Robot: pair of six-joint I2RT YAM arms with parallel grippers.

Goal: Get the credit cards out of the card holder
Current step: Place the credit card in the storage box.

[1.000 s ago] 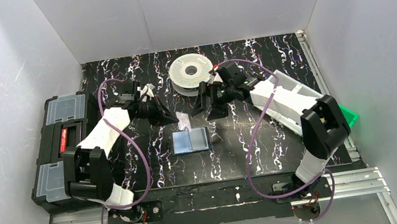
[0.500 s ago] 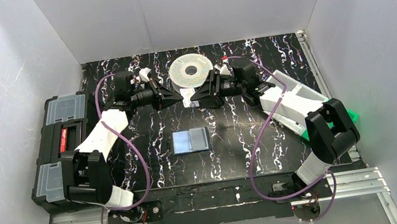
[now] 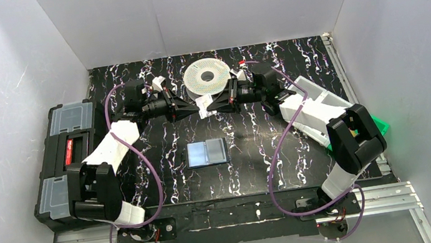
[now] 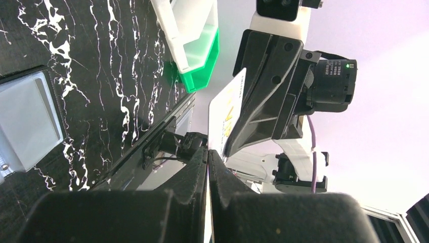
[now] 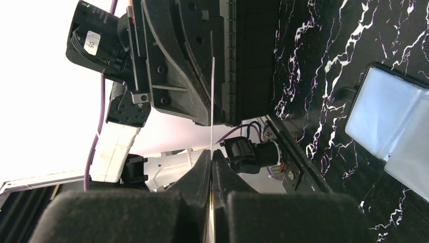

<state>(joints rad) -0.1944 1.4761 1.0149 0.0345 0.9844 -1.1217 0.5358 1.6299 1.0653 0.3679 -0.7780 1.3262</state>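
Note:
The card holder (image 3: 207, 153) lies open and flat on the black marbled table, its bluish-grey inside up; it also shows as card holder (image 4: 28, 119) and card holder (image 5: 394, 121). Above the table behind it, one pale credit card (image 3: 201, 106) with yellow print hangs between the two grippers. My left gripper (image 3: 194, 107) is shut on one end of the credit card (image 4: 227, 109), with its jaws pressed together at left gripper (image 4: 208, 152). From the other side my right gripper (image 3: 210, 106) is shut on the same credit card (image 5: 212, 101), seen edge-on above right gripper (image 5: 211, 154).
A white filament spool (image 3: 208, 77) lies just behind the grippers. A big black toolbox (image 3: 67, 160) stands off the table's left edge. A white and green bin (image 3: 324, 104) sits at the right under the right arm.
Both grippers rose from just behind the card holder to mid-air, the left one carrying the card. The right gripper, open before, has closed on the card's other end.

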